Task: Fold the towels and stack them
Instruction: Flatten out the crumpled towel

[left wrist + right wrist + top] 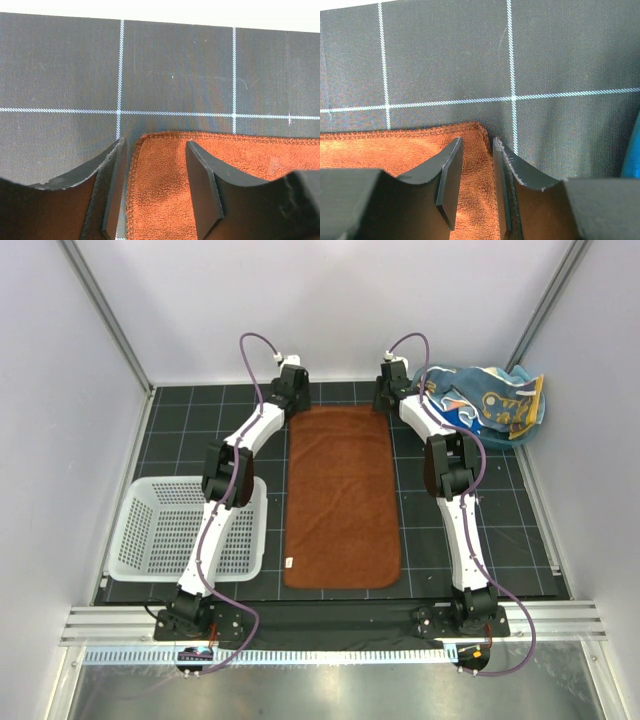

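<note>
Left gripper (155, 150) is hanging at the far end of the grid mat (190, 430), fingers spread and straddling the far-left corner of the rust-brown towel (340, 500). One finger is over the cloth, one just outside the hem, and I'm pinching nothing. Right gripper (476, 145) is doing the same at the far-right corner, with a narrower gap. That towel is lying flat, lengthwise down the mat's middle. Spotted light blue towel (495, 400) is sitting bunched at the mat's far-right corner, and the white basket (150, 540) near-left.
</note>
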You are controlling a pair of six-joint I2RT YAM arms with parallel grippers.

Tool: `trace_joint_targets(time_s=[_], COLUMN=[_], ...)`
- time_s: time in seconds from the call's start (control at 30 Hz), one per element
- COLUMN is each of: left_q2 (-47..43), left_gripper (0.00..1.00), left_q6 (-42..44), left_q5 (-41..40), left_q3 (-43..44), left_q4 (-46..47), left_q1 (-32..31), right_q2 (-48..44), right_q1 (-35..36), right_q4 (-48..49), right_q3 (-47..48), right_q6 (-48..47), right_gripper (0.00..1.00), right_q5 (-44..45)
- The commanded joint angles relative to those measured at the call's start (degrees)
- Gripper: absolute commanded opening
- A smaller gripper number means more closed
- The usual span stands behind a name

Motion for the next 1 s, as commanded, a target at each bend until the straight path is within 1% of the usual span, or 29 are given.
trace_joint_targets(time_s=[0.0,0.27,0.47,0.77,0.97], left_q2=[0.2,0.2,0.9,1.3,2.4], left_gripper=[0.52,0.51,0.52,0.5,0.45], left_q6=[2.3,5.1,8.6,7.5,5.6], left_q5=[1.2,0.6,4.0,4.6,6.2], left_q3=[2.4,2.6,4.2,5.1,7.1], left_q4=[0.6,0.6,-1.4,-3.9,-6.2], left_q1=[0.7,0.9,1.0,1.2,1.9], right_q2=[-0.6,-0.9,-1.2,-1.7,-2.4], right_q1=[-0.1,-0.2,-0.2,-0.2,-0.4], right_q4=[1.9,1.9,2.1,2.1,1.9], right_q3=[1.1,1.0,0.7,0.6,0.3], right_q6=[0.6,0.5,0.7,0.8,1.3], right_gripper=[0.37,0.37,0.36,0.36,0.36], right_q5=[-0.4,-0.8,-1.2,-1.7,-2.5])
